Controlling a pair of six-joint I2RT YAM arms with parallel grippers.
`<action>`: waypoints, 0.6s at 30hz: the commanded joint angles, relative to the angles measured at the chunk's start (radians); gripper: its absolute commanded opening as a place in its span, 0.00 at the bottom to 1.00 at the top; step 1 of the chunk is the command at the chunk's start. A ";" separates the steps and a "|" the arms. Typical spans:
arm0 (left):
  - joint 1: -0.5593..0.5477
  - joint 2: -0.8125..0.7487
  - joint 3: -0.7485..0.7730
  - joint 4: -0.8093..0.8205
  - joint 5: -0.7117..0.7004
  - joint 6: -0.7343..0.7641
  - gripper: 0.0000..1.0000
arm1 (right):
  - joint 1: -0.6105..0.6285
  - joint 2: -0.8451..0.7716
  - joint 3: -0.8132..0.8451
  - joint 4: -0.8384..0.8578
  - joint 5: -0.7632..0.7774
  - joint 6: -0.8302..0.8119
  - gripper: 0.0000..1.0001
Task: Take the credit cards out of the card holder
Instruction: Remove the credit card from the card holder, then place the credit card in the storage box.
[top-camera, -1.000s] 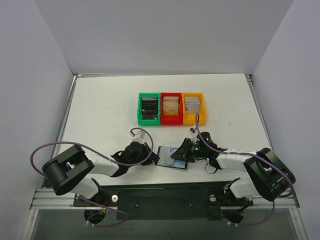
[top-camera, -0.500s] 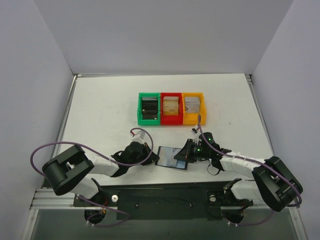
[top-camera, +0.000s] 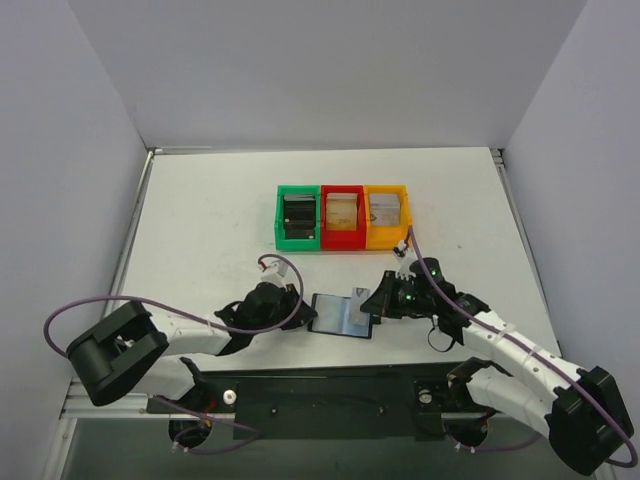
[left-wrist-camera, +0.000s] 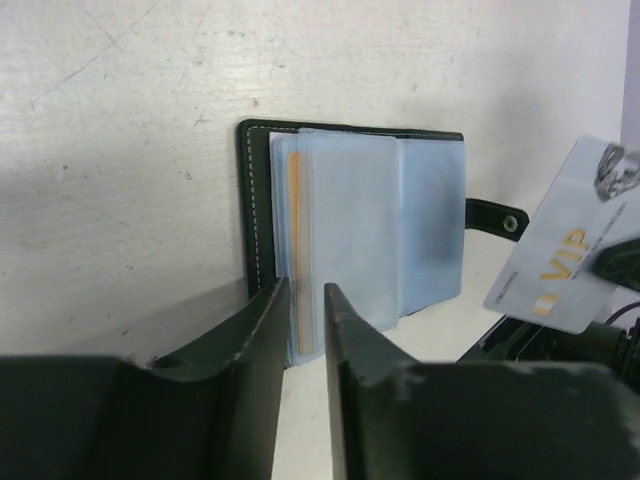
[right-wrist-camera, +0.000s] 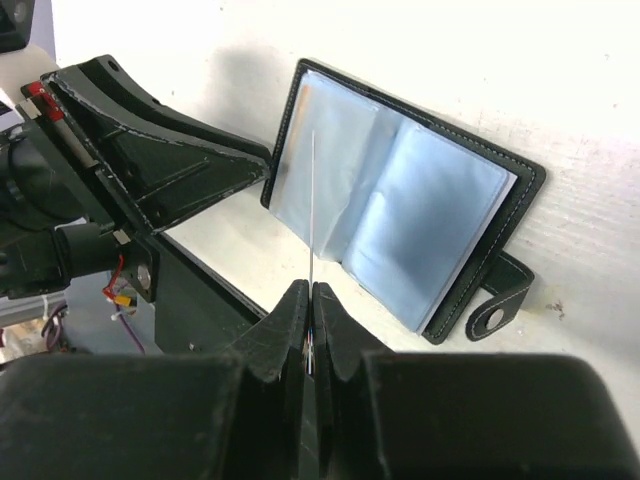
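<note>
Card (left-wrist-camera: 562, 245) held above the open card holder (top-camera: 340, 315)
The right claw (right-wrist-camera: 311, 300) is clamped on the pale card, above the right page of the holder lying flat on the bench (top-camera: 200, 220); the left claw (left-wrist-camera: 305, 295), jaws slightly apart, sits at the holder's left edge.

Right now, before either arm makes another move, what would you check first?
1. Card pinched in the right tool: ok, the jaws are closed on its edge.
2. Card clear of the card holder: ok, it is outside the sleeves.
3. Card holder lying open on the table: ok.
4. Left tool gripping the holder: cannot tell; its jaws stand slightly apart at the holder's edge.
5. Holder emptied: not ok, an orange card shows in a sleeve.
</note>
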 joint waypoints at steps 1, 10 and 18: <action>0.004 -0.115 0.036 -0.080 -0.026 0.067 0.36 | -0.008 -0.074 0.098 -0.207 0.061 -0.104 0.00; 0.017 -0.371 0.128 -0.334 -0.115 0.096 0.70 | -0.005 -0.096 0.307 -0.413 0.080 -0.268 0.00; 0.167 -0.499 0.060 -0.111 0.201 0.108 0.65 | 0.043 -0.010 0.546 -0.595 0.023 -0.452 0.00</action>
